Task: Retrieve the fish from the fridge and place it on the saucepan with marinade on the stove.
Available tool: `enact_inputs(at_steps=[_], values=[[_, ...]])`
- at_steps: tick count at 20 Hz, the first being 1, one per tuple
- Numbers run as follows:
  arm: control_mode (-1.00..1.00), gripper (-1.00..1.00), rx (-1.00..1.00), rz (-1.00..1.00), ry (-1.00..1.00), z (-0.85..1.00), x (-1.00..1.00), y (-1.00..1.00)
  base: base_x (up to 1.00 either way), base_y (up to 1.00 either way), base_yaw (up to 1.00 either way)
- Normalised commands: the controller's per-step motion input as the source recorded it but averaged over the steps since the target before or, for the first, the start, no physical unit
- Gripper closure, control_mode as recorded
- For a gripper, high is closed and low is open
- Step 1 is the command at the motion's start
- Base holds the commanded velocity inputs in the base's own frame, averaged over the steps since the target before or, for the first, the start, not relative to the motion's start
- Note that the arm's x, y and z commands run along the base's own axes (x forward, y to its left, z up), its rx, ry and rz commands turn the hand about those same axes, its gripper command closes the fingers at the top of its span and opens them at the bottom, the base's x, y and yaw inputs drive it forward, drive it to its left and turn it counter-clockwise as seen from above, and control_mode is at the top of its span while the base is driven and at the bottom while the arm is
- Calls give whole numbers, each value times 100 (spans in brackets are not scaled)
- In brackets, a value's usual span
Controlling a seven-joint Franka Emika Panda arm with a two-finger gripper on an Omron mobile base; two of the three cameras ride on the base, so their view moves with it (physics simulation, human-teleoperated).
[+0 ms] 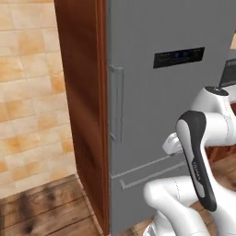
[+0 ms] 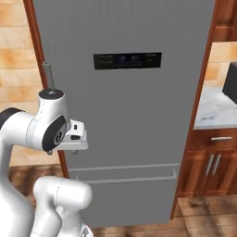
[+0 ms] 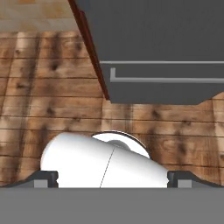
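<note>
The tall grey fridge (image 1: 152, 106) stands straight ahead with its door shut, and it also fills the right base view as the fridge (image 2: 129, 120). Its vertical bar handle (image 1: 116, 102) runs down the left edge, under a dark display panel (image 2: 127, 60). The bottom drawer (image 3: 166, 78) is shut too. My gripper (image 3: 113, 179) is open, its fingertips (image 3: 43, 178) far apart, with nothing between them. It points down at the floor in front of the fridge base. My hand (image 2: 75, 135) hangs at about drawer-top height, short of the door. The fish, saucepan, marinade and stove are out of view.
A brown wood side panel (image 1: 80, 106) flanks the fridge on the left, beside a tan tiled wall (image 1: 27, 92). Plank floor (image 3: 52, 100) lies below. To the right are a grey counter (image 2: 215, 109) on wooden cabinets (image 2: 213, 166) and a dark appliance (image 2: 230, 83).
</note>
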Motion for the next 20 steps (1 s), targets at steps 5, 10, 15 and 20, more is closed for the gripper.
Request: enact_inputs(at_steps=[5,10,15,20], values=[[100,-100,0,0,0,0,0,0,0,70,-38],[100,-100,0,0,0,0,0,0,0,68,-31],[100,-100,0,0,0,0,0,0,0,26,-27],[100,-100,0,0,0,0,0,0,3,0,-17]])
